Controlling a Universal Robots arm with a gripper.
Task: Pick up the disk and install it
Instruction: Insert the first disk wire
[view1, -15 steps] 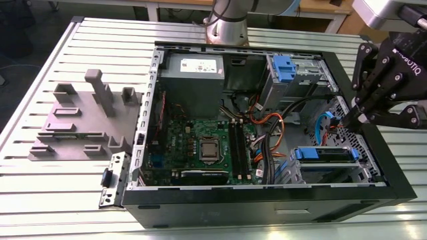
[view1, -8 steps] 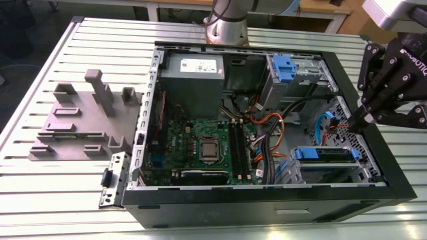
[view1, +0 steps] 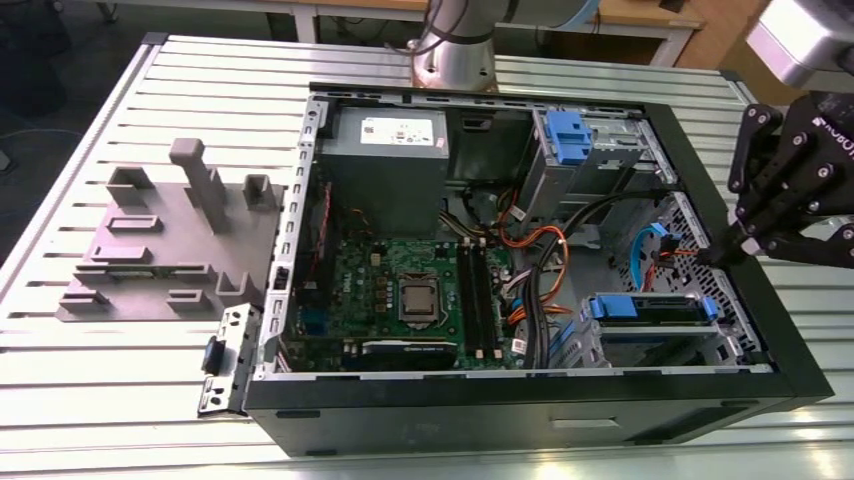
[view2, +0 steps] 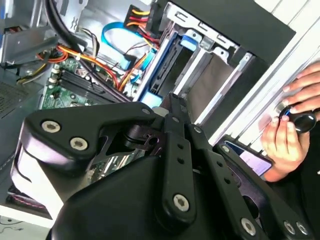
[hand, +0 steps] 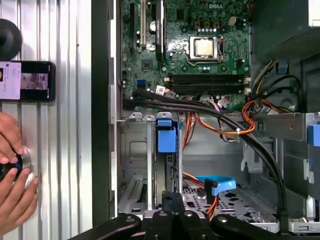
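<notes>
Since the flat silver-grey disk in its blue plastic carrier (view1: 647, 308) already sits in a drive bay of the open black computer case (view1: 534, 420), installation looks done; the black gripper (view1: 738, 252), clenched on nothing, hovers near it.

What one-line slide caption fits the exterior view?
Open computer case on a slatted table: blue-framed disk in its drive cage, end effector hovering at the case's edge.
</notes>
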